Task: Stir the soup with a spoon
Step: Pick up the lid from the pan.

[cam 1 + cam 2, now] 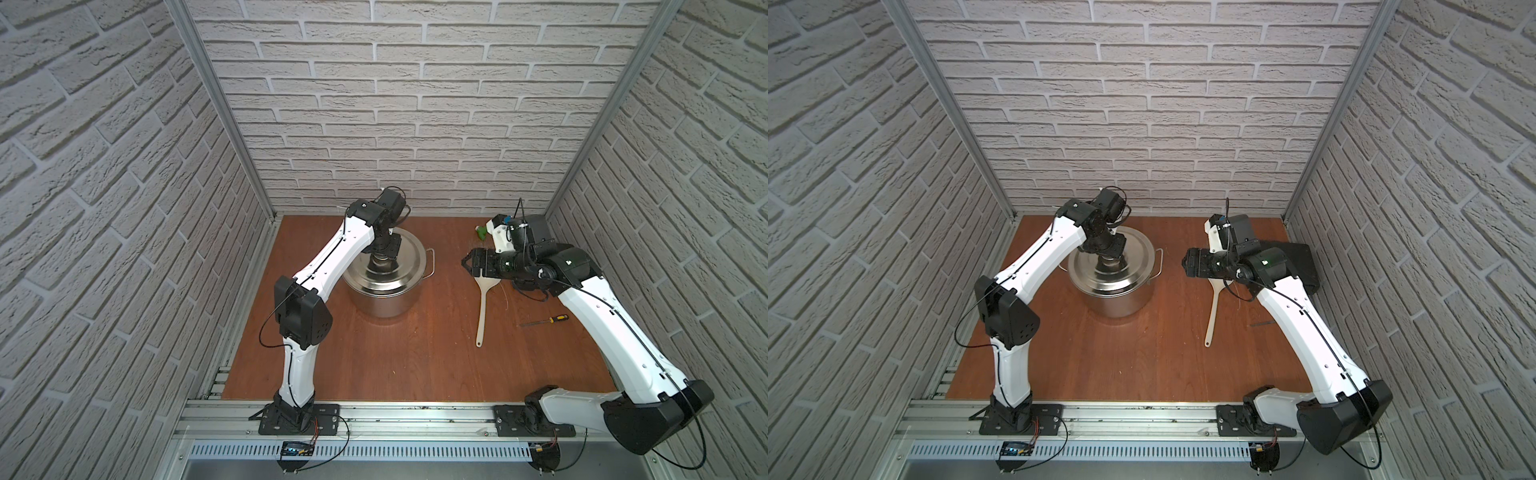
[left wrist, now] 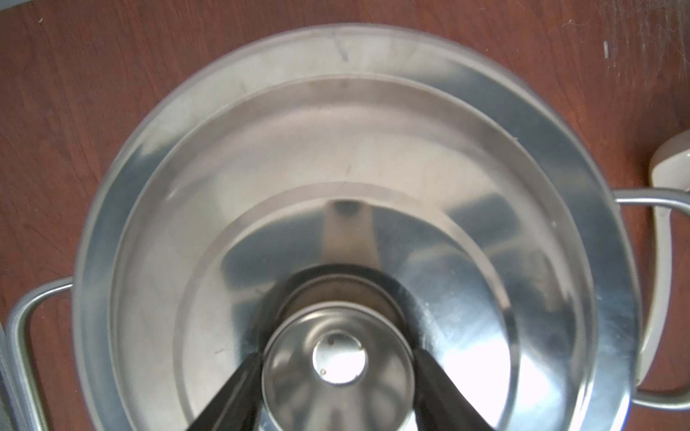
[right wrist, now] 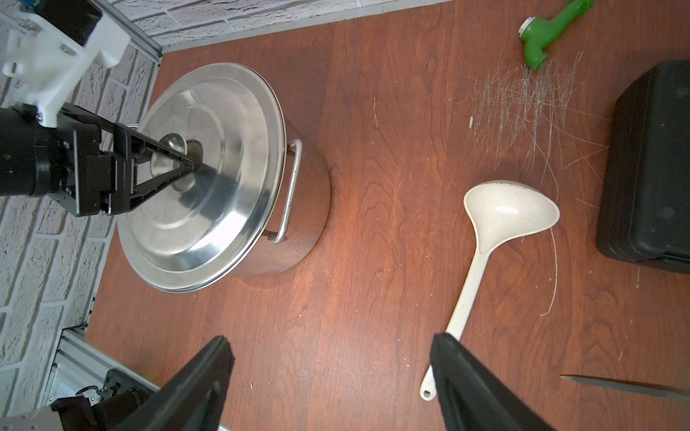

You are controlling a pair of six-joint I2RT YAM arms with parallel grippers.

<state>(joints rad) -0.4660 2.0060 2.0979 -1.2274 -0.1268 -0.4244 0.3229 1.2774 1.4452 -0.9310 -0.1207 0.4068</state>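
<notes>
Steel stockpot (image 1: pixel 382 301) is set centre-left, lid (image 1: pixel 399 266) seated; its knob (image 2: pixel 338 358) is clasped by the left gripper (image 3: pixel 186 164). Cream ladle (image 1: pixel 483 307) is laid right of it, long axis near–far, bowl far, below the right gripper (image 3: pixel 332 337), which is spread wide and empty. The right arm is judged nearer.

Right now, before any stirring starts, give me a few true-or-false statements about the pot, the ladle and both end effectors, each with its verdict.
1. The lid sits on the pot. True.
2. The ladle is inside the pot. False: it lies on the table, apart from the pot.
3. The left end effector straddles the lid's knob. True.
4. The right end effector grips the ladle. False: it is open and holds nothing.
</notes>
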